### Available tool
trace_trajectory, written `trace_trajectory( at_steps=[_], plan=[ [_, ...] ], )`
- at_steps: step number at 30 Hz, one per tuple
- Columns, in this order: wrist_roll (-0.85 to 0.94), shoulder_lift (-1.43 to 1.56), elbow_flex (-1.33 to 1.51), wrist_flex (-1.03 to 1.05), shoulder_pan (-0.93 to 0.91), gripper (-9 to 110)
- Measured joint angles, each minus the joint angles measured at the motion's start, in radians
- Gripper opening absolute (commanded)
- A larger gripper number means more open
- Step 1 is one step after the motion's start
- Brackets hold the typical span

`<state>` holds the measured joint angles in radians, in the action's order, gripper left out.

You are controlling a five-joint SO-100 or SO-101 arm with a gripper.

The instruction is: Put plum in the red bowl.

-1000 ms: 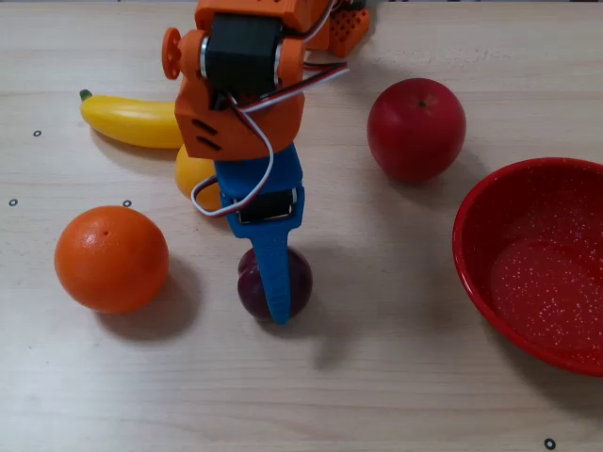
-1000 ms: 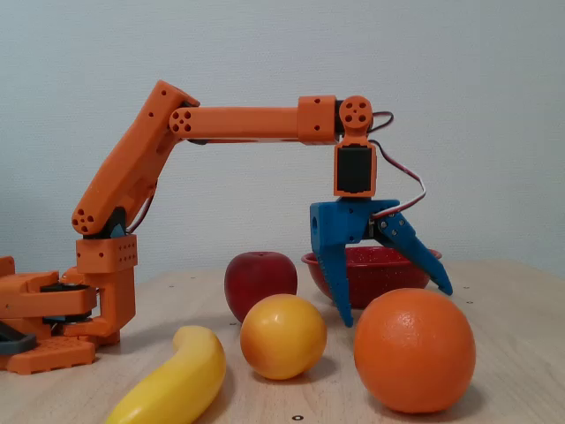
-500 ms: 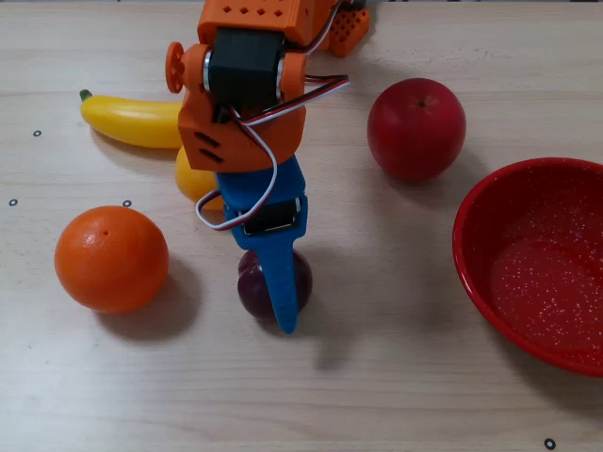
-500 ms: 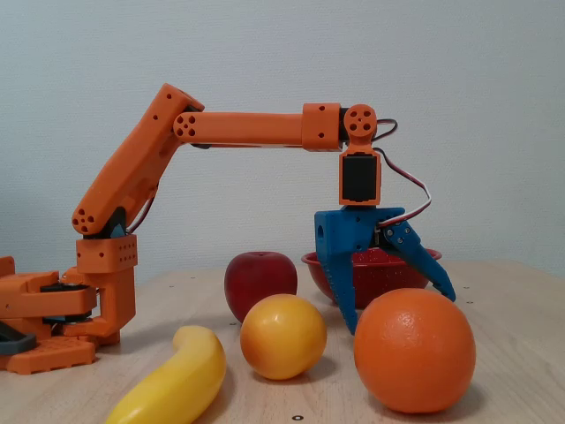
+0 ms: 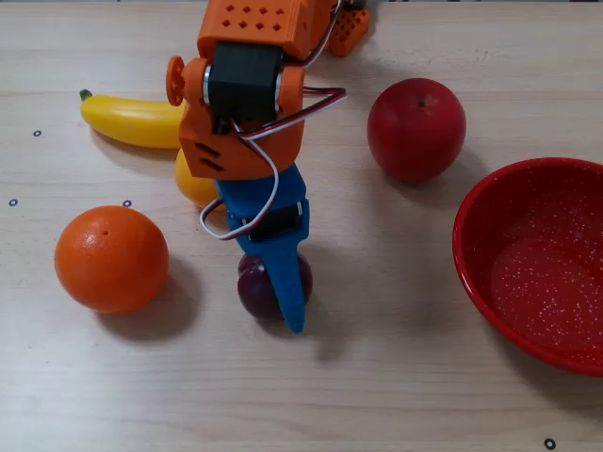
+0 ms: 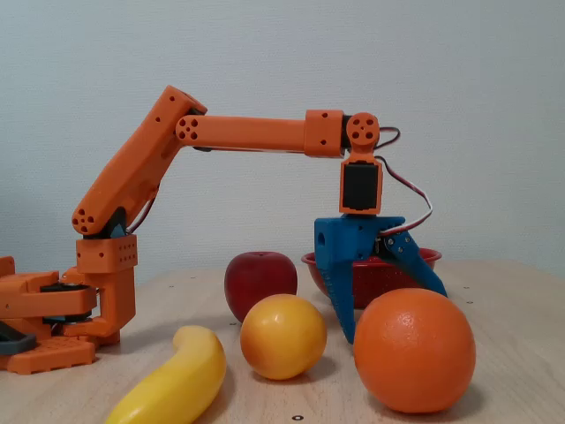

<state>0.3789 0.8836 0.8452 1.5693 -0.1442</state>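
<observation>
Fruit count: five pieces on the bench (image 5: 405, 395), one of each kind listed below.
Plum: one plum (image 5: 256, 287), small, dark maroon and glossy, lying on the bench near the middle of the overhead view, partly covered by the blue jaws; in the fixed view it is hidden behind the orange.
Apple: one red apple (image 5: 415, 128), above and to the right of the plum in the overhead view, apart from it.
Orange: one orange (image 5: 111, 258), to the left of the plum in the overhead view and not touching it; in the fixed view it is the nearest fruit, low and right of centre.
Peach-like fruit: one yellow-orange round fruit (image 6: 282, 336), mostly hidden under the arm from above, plain in the fixed view.
Banana: one yellow banana (image 5: 132, 121), at the upper left of the overhead view, its right end running under the arm.
Bowl: one red bowl (image 5: 471, 247), speckled white inside, holding nothing, at the right edge of the overhead view, well apart from the plum.
Arm: one orange arm (image 6: 247, 132); in the fixed view the upper link rises from the base at left, the forearm runs level to the right, and the wrist turns straight down.
Jaws: the gripper (image 5: 283, 299) points down at the bench with its blue jaws spread, one on each side of the plum; whether they touch it cannot be told.
</observation>
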Motion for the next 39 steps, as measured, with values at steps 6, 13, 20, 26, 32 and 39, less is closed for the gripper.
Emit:
trace_trajectory(
  at_steps=[6,13,20,26,32,39],
  plan=[
    [0.006,0.0,0.0,0.0,0.0,49],
    [0.011,-0.005,0.0,0.0,0.0,49],
    [0.012,-0.005,0.0,0.0,0.0,49],
    [0.012,-0.005,0.0,0.0,0.0,49],
    [0.012,-0.005,0.0,0.0,0.0,49],
    [0.014,-0.005,0.0,-0.002,0.0,49]
  ],
)
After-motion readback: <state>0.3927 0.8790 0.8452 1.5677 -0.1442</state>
